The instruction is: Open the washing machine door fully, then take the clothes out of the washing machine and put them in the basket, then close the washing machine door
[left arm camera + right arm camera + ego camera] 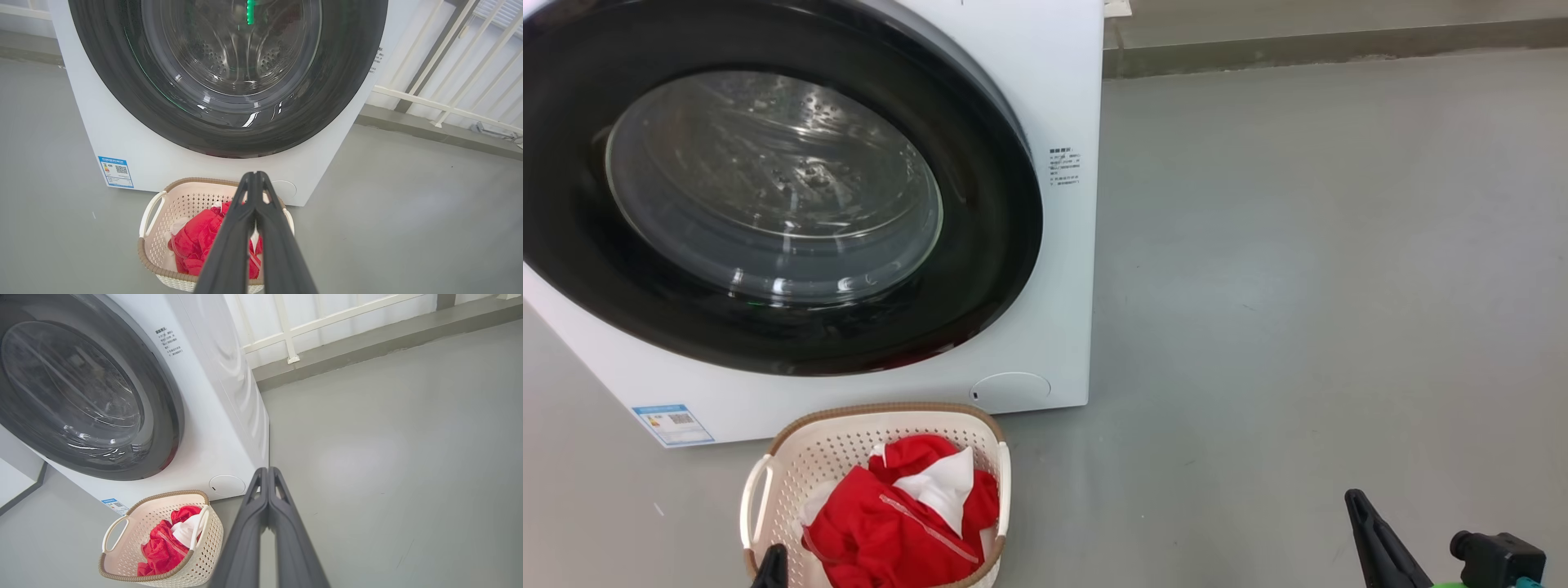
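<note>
Starting nearest our body, we list the left gripper (255, 176): two long dark fingers pressed tip to tip, clamped on nothing, hanging by the near left rim of the basket. Next, the right gripper (267, 471): its fingers are likewise pinched together and empty, over bare floor to the right of the basket and well apart from it.

Item three is the small cream-white perforated plastic basket (827, 457) with a brown woven-look rim and white side handles. It stands on the floor just in front of the washer's lower front. Inside it lie the bright red soft fabric clothes (882, 531) with white panels, bundled in one heap.

Behind the basket is the big white front-loading washing machine (1045, 90). Low on its front we note a small blue label (674, 425) at the left and a round flap (1010, 390) at the right. A block of small dark print (1064, 167) sits beside the door. The large round washing machine door (992, 245), a glossy black rim around a bulging clear glass porthole, sits shut against the front. Through the glass we see the perforated steel drum (233, 57).

Farthest are the smooth grey floor (1298, 286) and a white railing (449, 61) past the machine.
</note>
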